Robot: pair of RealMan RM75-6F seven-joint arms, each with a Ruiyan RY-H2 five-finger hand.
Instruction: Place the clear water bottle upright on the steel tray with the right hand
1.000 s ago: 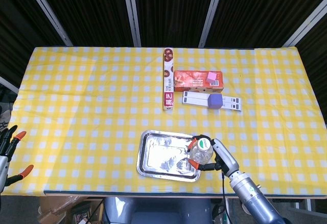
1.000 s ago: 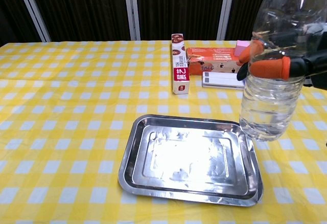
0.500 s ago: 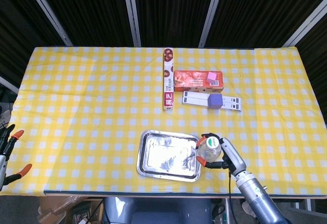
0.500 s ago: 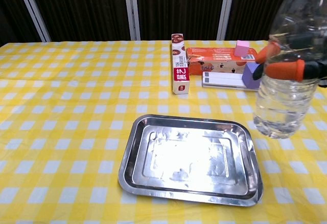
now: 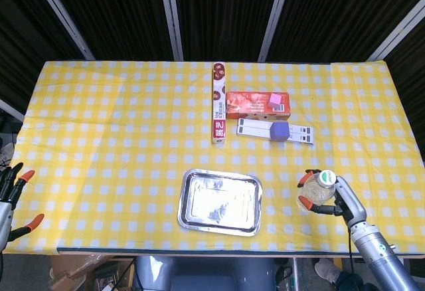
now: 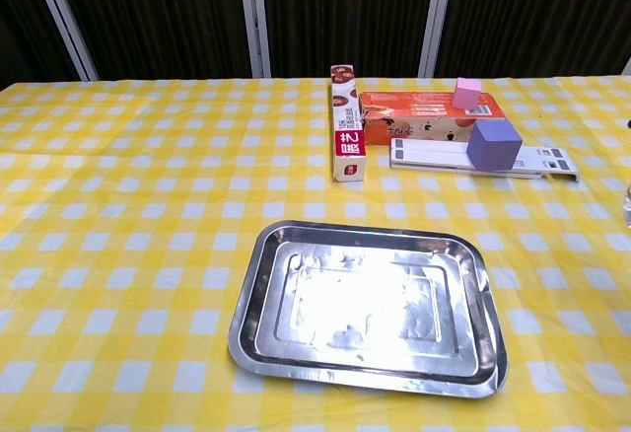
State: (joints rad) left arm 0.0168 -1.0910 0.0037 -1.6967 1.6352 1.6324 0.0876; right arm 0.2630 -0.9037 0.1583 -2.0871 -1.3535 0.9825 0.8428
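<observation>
Although the clear water bottle [image 5: 319,189] hung just over the right edge of the steel tray [image 5: 220,201] a second ago, it now sits in the lower right of the head view, well apart from the tray; the right hand [image 5: 330,194] grips it, fingers wrapped around its body, cap upward; the chest view has lost both almost entirely; the tray lies bare at lower centre; the left hand [image 5: 13,198], lower left, has its fingers spread on nothing; placing looks further off, so the bottle must travel back leftward.

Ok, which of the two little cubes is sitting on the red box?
The pink cube; it rests on the red box. The purple cube instead sits on the flat white item in front of it.
</observation>
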